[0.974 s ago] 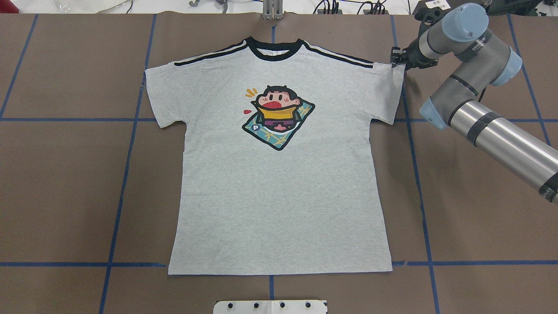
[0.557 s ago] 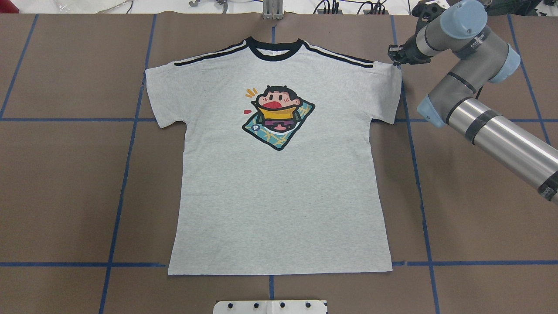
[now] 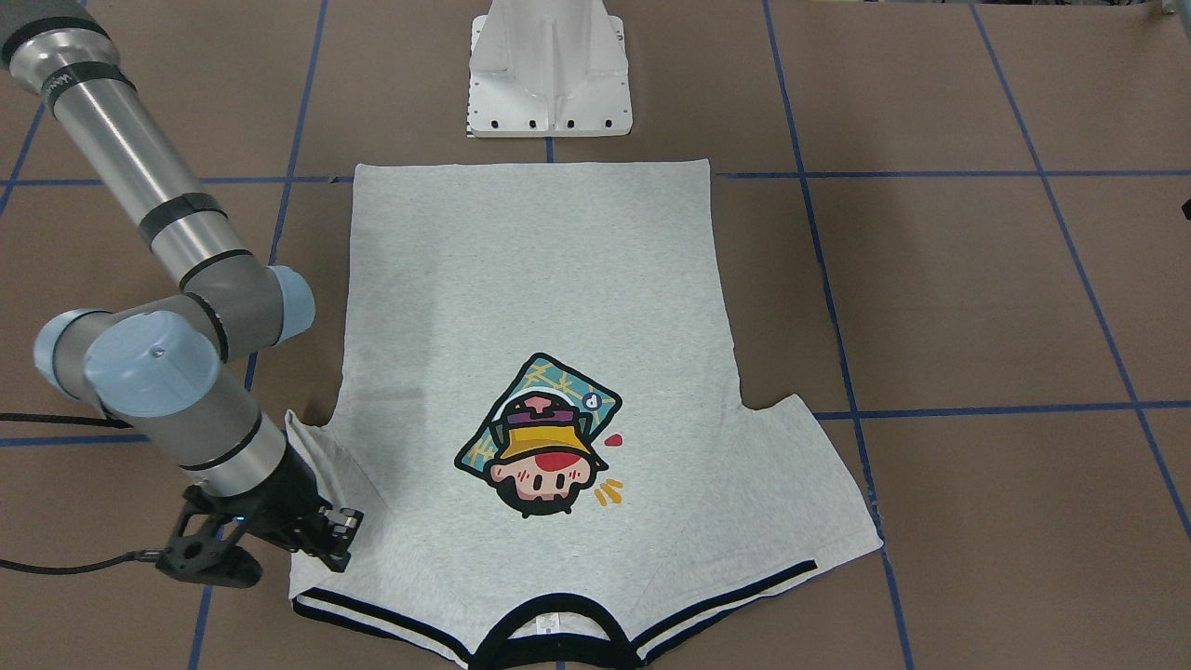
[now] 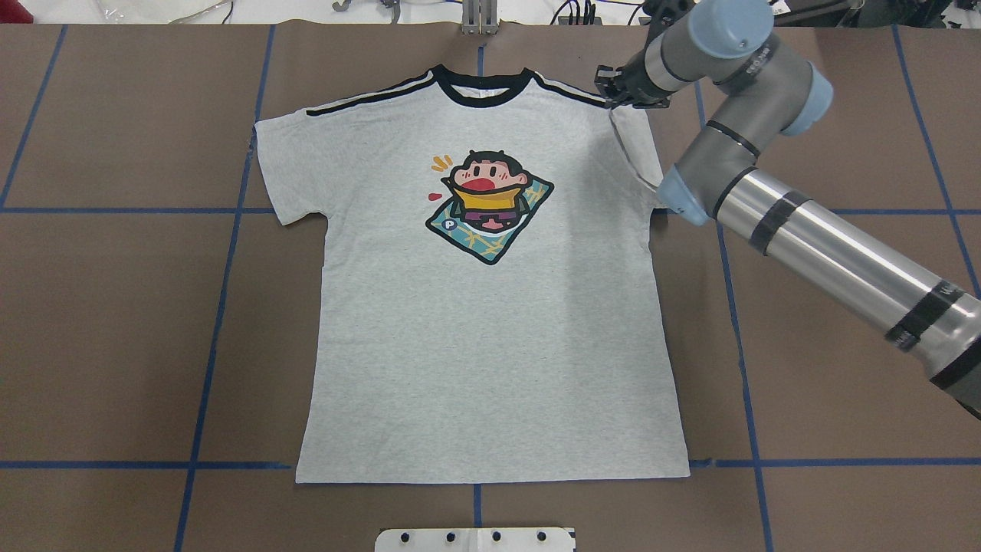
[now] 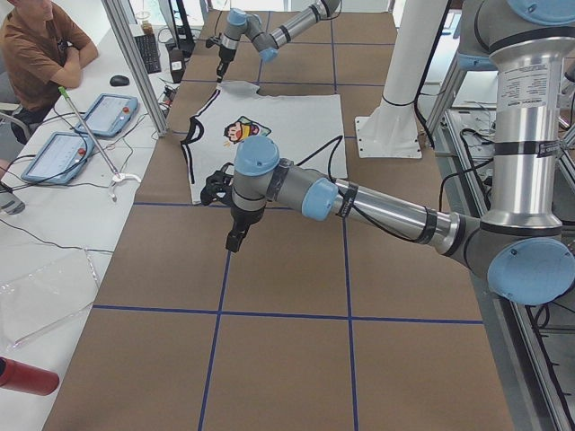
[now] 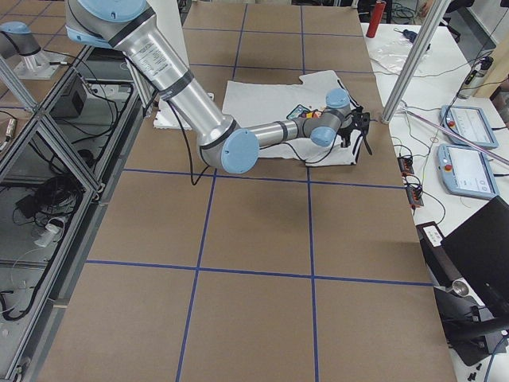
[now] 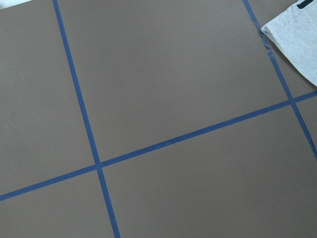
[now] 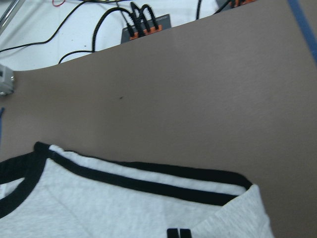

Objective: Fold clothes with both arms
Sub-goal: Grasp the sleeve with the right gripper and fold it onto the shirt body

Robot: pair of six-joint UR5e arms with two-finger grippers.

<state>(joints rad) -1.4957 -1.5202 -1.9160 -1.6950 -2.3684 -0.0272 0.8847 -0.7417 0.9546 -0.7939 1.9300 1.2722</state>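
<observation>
You have the shirt (image 4: 490, 345) flat, print up, on the worktop (image 4: 115, 307). The right hand (image 4: 615, 93) pinches its sleeve (image 4: 638, 146), folded in over the shoulder. The left hand (image 5: 235, 239) hangs above bare worktop nearby; it is empty, but you cannot tell whether it is open or closed.

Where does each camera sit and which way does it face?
Front-facing: across the table, facing the robot; shirt, pedestal, right arm.
Overhead: behind the robot, looking forward and down; right arm only.
Exterior left: table's left end; left arm near, right far.
Exterior right: opposite end; right arm near.
Left wrist: down on table, shirt corner; no body.
Right wrist: shirt's striped shoulder.
Shared: front-facing and overhead both show the right gripper gripping the sleeve.
</observation>
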